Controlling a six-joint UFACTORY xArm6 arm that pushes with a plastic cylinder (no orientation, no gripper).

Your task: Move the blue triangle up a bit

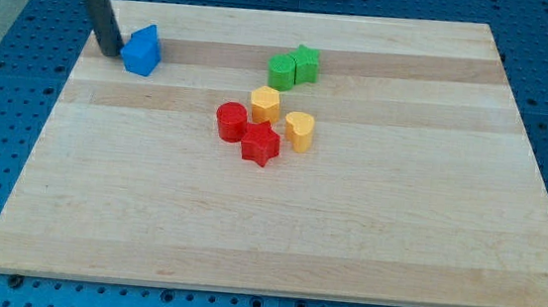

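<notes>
A blue block sits near the board's top left corner; it looks like two blue pieces pressed together, and I cannot tell which is the triangle. My tip rests on the board just to the left of the blue block, close to or touching its left side. The dark rod rises from there toward the view's top left.
Two green blocks sit together right of centre near the top. A yellow hexagon, a red cylinder, a red star and a yellow heart cluster mid-board. The wooden board lies on a blue perforated table.
</notes>
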